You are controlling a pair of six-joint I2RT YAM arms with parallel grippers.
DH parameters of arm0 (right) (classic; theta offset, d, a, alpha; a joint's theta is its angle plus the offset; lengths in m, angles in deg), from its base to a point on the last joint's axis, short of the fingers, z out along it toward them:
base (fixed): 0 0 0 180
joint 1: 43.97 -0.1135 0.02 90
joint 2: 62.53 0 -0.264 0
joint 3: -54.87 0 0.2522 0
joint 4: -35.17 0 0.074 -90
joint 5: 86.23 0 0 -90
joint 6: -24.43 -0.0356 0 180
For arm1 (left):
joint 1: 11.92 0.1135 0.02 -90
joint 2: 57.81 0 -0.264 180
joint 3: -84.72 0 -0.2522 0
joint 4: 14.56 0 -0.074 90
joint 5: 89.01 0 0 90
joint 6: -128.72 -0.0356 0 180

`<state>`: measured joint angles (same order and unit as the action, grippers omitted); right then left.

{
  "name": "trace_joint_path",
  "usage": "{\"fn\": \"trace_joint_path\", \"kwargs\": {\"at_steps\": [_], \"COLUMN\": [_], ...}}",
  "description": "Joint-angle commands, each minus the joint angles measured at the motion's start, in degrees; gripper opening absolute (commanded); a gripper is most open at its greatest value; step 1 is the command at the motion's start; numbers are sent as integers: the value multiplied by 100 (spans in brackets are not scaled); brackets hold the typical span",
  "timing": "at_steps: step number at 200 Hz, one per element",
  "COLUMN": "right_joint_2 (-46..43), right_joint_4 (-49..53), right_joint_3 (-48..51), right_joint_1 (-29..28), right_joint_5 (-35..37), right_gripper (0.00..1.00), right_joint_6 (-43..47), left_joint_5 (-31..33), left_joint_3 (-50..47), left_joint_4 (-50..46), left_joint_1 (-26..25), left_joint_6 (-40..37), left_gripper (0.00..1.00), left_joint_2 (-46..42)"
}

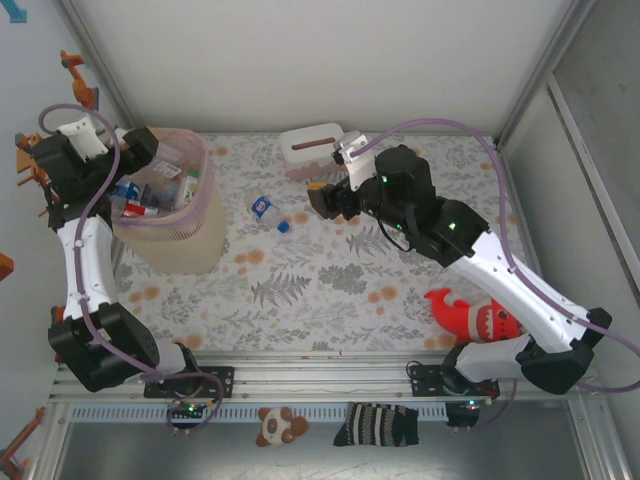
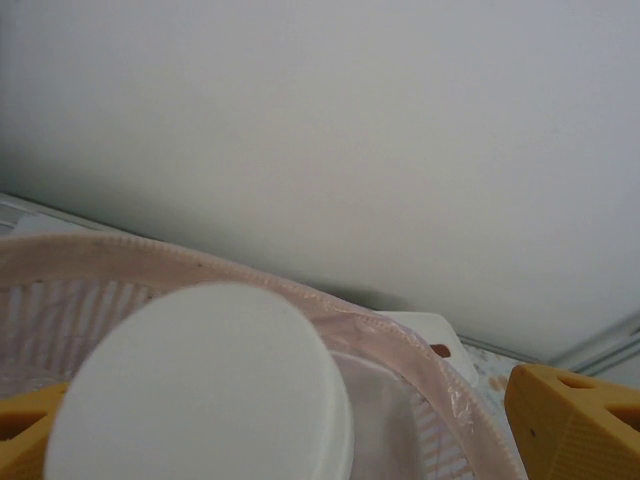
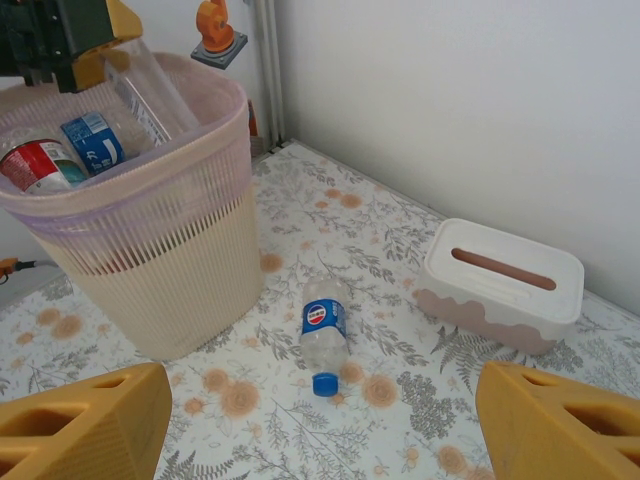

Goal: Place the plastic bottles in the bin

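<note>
Clear bottle [image 3: 150, 90] clamped in left gripper [image 3: 75, 40] above latticed bin [image 1: 190, 235]; right gripper [image 3: 320, 420] spread wide over blue-capped bottle [image 3: 323, 333].

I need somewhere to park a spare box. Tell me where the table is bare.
Bare room: the near strip between the bin and the red plush shark. Also the far right corner beyond the tissue box. Crowded: around the lying bottle, between bin and right gripper.
</note>
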<state>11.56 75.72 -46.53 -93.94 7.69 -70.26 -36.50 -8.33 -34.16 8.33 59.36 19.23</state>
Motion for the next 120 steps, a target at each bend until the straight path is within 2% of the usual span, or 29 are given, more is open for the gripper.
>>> {"fn": "trace_joint_path", "kwargs": {"at_steps": [1,55,120], "right_joint_2": [-82,-86,-77], "right_joint_4": [21,28,37], "right_joint_3": [-181,-199,-218], "right_joint_1": [-28,-26,-30], "right_joint_5": [-22,-24,-41], "right_gripper": [79,79,79], "right_joint_6": [19,4,8], "left_joint_5": [157,558,715], "left_joint_3": [218,562,739], "left_joint_4": [-579,-1366,-1652], "left_joint_1": [40,56,71], "left_joint_6": [-406,-735,-851], "left_gripper": [92,93,97], "left_joint_2": [-211,-294,-509]}}
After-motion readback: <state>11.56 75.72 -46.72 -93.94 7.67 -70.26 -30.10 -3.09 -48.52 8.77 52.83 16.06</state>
